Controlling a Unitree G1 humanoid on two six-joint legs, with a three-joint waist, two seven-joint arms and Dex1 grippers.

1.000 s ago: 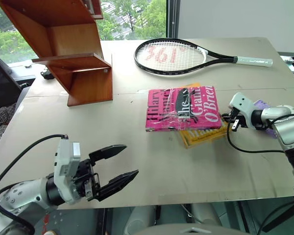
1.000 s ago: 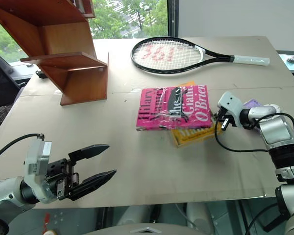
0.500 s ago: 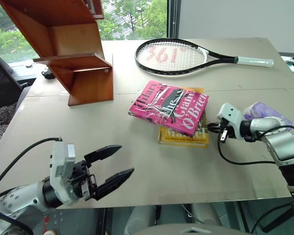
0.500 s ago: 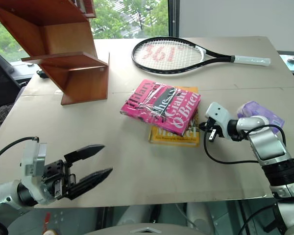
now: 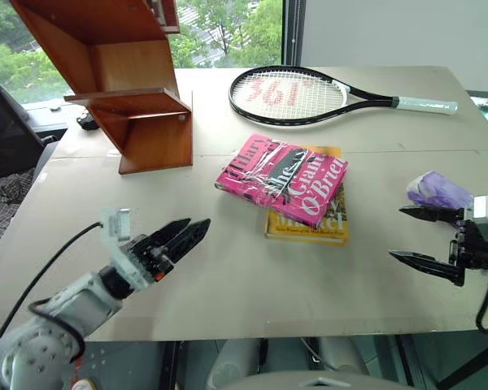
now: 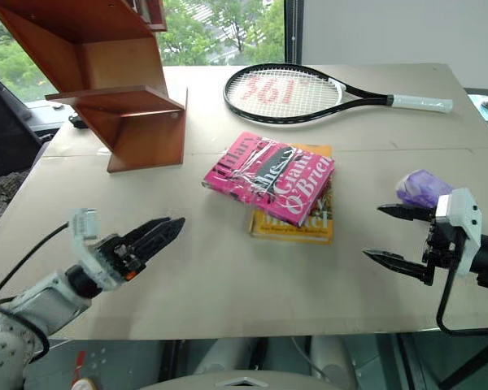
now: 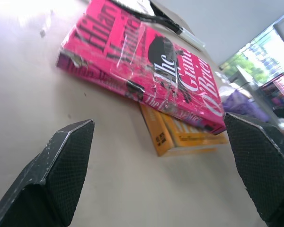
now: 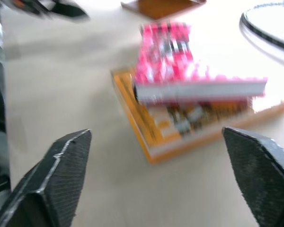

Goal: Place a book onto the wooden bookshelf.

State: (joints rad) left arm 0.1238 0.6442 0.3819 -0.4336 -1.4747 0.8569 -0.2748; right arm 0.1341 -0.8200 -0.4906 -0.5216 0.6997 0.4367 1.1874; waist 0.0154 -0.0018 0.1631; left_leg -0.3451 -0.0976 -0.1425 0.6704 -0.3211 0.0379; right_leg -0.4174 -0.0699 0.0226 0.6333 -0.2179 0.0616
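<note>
So my right gripper [image 6: 398, 236] has backed off and spread its jaws, after skewing the bright pink glossy-wrapped paperback [image 5: 281, 178] across the yellow-orange paperback [image 5: 309, 226] on the table. Left gripper [image 5: 181, 238] is wide open too, aimed at its spine. Reddish-brown wooden bookshelf [image 5: 130, 97] waits beyond. Best pinch pink only, spine edge

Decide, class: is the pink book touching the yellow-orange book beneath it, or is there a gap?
Touching. In the left wrist view, the pink book lies askew directly on the yellow-orange book, with no gap between their covers.
</note>
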